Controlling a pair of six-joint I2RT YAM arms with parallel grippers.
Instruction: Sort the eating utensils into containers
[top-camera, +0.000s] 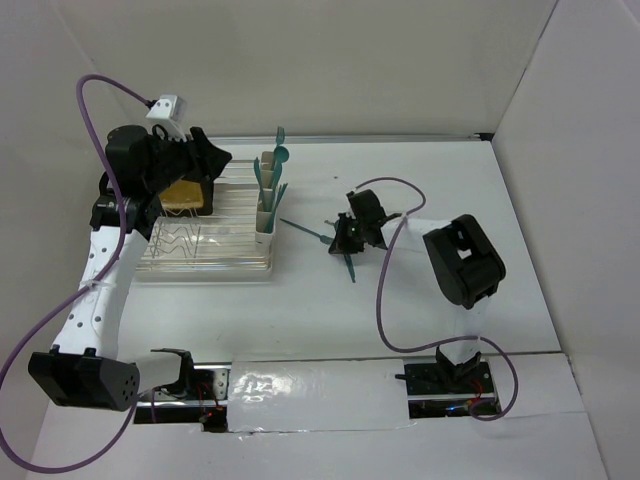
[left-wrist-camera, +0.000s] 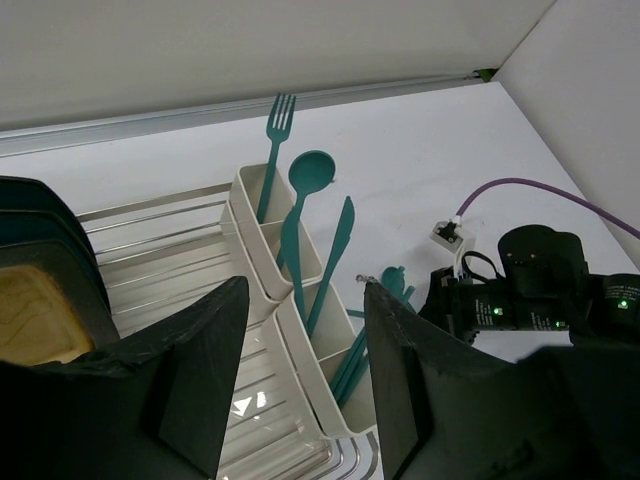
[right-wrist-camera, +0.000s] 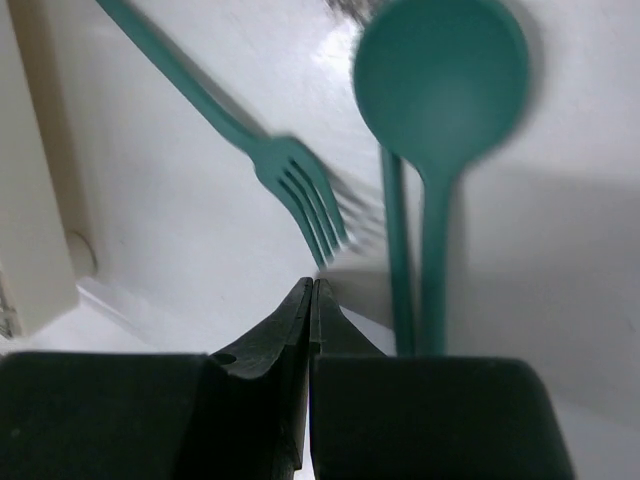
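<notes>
The cream containers (top-camera: 268, 196) stand in a row on the right edge of the rack. In the left wrist view (left-wrist-camera: 262, 232) they hold a teal fork (left-wrist-camera: 276, 128), a spoon (left-wrist-camera: 310, 172), a knife (left-wrist-camera: 339, 235) and several handles in the nearest cup (left-wrist-camera: 352, 365). My left gripper (left-wrist-camera: 305, 335) is open and empty above the rack, just left of the cups. My right gripper (right-wrist-camera: 313, 286) is shut with nothing between its jaws, low over the table. Just ahead of it lie a loose fork (right-wrist-camera: 290, 178), a spoon (right-wrist-camera: 442, 80) and a thin handle (right-wrist-camera: 394, 250). In the top view it (top-camera: 347, 238) hovers over these utensils (top-camera: 303, 230).
A clear ribbed dish rack tray (top-camera: 200, 248) holds a yellow item (top-camera: 186, 192) and dark dishes (left-wrist-camera: 40, 225) at its left end. White walls close the back and right. Purple cables (top-camera: 385, 290) loop from both arms.
</notes>
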